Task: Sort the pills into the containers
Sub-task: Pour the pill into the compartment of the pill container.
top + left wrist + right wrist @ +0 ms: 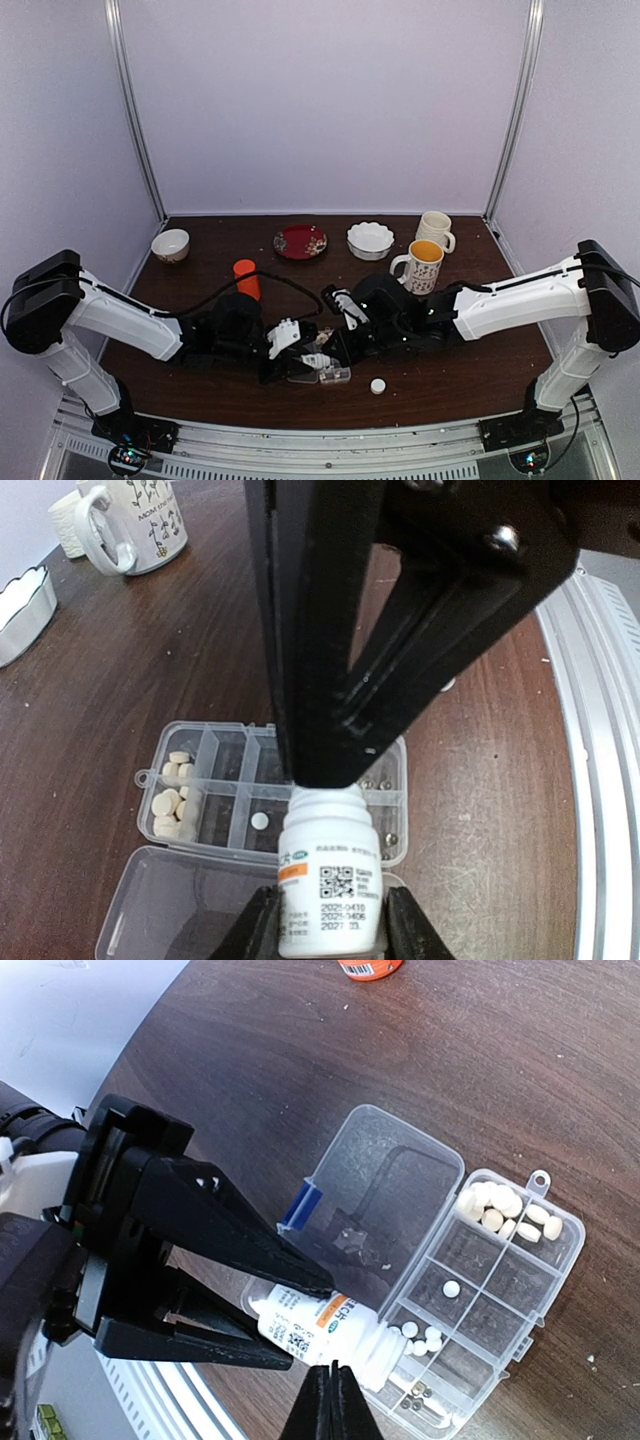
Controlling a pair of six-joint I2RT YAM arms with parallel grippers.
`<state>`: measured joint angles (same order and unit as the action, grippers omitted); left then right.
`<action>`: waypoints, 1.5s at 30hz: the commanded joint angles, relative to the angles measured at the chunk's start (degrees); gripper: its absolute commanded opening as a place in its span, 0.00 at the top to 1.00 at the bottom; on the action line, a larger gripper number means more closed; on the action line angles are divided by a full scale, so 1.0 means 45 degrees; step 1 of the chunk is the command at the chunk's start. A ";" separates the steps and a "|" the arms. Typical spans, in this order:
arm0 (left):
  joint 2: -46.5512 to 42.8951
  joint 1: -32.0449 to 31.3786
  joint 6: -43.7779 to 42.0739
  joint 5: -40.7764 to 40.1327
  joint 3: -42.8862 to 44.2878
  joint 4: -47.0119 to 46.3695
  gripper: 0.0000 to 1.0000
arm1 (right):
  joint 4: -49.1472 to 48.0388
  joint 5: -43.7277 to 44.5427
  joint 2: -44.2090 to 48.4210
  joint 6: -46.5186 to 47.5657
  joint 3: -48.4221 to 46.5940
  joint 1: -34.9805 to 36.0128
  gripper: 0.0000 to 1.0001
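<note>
We see the left hand (300,1322) pinching a small white plastic bottle (330,875), tilted with its mouth over the clear pill box (225,780) at the near middle of the dark wood-grain counter (120,660). The bottle's label bears an orange band, a QR code and digits starting 2025. The right hand (330,1388), pressed together, sits at the bottle's neck. Round beige pills (497,1210) fill the square end cells (520,1222), and the hinged lid (385,1170) lies open.
</note>
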<state>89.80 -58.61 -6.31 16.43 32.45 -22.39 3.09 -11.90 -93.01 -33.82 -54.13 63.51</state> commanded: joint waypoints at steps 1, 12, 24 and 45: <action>0.0299 -0.0116 -0.0249 0.0275 0.0633 -0.0191 1.00 | -0.0209 0.0369 0.0505 -0.0028 0.0248 -0.0065 1.00; 0.0737 -0.0143 -0.0239 0.0214 0.1235 0.0191 1.00 | -0.0226 0.0482 0.1212 0.0104 0.0668 -0.0225 1.00; 0.1010 -0.0142 -0.0210 0.0352 0.1423 -0.0158 1.00 | 0.0822 0.0067 -0.0350 0.0218 0.0022 -0.0244 1.00; 0.0994 -0.0153 -0.0209 0.0428 0.1344 -0.0366 1.00 | 0.0083 -0.0334 -0.0757 -0.0052 0.0181 -0.0201 1.00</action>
<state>94.19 -58.98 -6.59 17.52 37.36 -20.97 3.27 -12.43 -94.21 -33.41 -52.40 62.59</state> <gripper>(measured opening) 0.315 0.004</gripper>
